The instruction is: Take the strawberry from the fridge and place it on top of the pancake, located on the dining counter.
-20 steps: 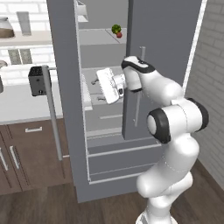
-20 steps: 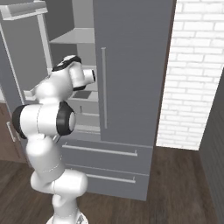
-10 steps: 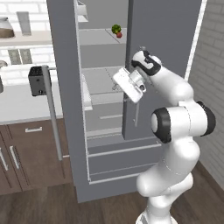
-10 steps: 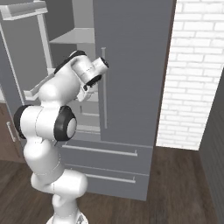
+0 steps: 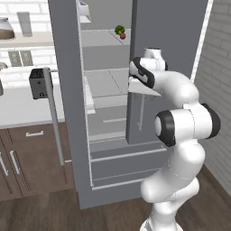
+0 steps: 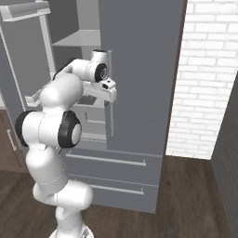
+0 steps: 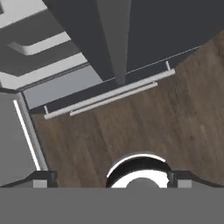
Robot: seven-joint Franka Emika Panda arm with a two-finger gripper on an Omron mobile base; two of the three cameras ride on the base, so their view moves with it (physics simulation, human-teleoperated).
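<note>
Strawberry (image 5: 122,35) sits on upper fridge (image 5: 103,81) shelf, above and left of hand; fingers (image 7: 111,181) released (aimed floorward).

No readable text anywhere — no labels, brands, numbers or signs on the fridge (image 5: 171,40), on the counter items at upper left of the left base view, or on the brick wall (image 6: 209,79) — nothing legible.

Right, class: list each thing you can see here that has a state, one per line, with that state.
fridge: left door open, right door shut
strawberry: on an upper fridge shelf, not held
gripper: open, holding nothing
lower drawers: shut
</note>
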